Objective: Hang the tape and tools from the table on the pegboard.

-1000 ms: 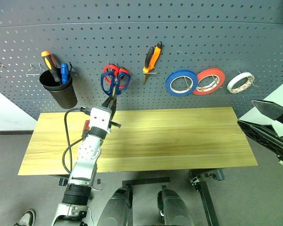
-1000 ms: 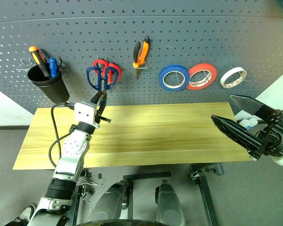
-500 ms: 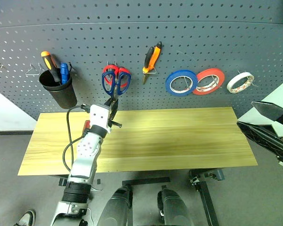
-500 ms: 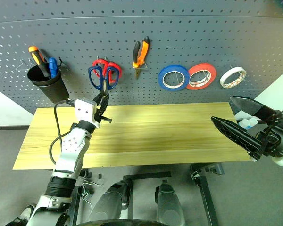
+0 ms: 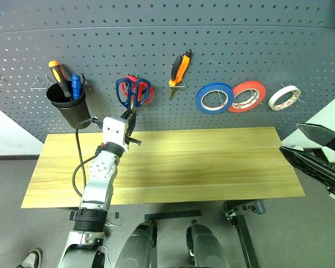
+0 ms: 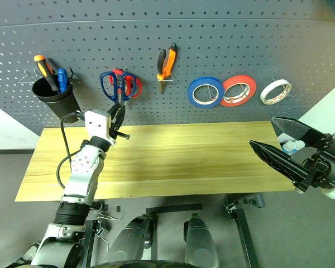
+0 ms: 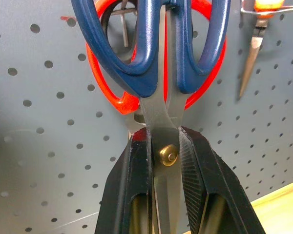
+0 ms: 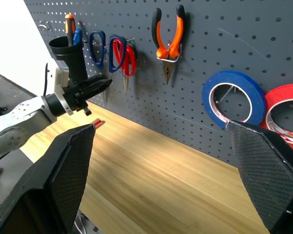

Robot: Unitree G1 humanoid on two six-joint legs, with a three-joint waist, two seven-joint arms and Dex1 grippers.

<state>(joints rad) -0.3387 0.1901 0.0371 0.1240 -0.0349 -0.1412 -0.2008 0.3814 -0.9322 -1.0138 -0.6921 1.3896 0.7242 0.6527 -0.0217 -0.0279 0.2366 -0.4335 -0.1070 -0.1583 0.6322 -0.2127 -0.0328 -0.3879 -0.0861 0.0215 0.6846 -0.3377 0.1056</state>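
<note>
Between the clenched left fingers (image 7: pixel 136 190), blue-handled scissors (image 7: pixel 161 73), handles up, against the pegboard (image 7: pixel 39 122).

left gripper (image 5: pixel 130 114) moved to the left, closer to the pegboard (image 5: pixel 223 50), blue-handled scissors (image 5: pixel 127 91) held in front of the red-handled scissors (image 5: pixel 142 91)
</note>
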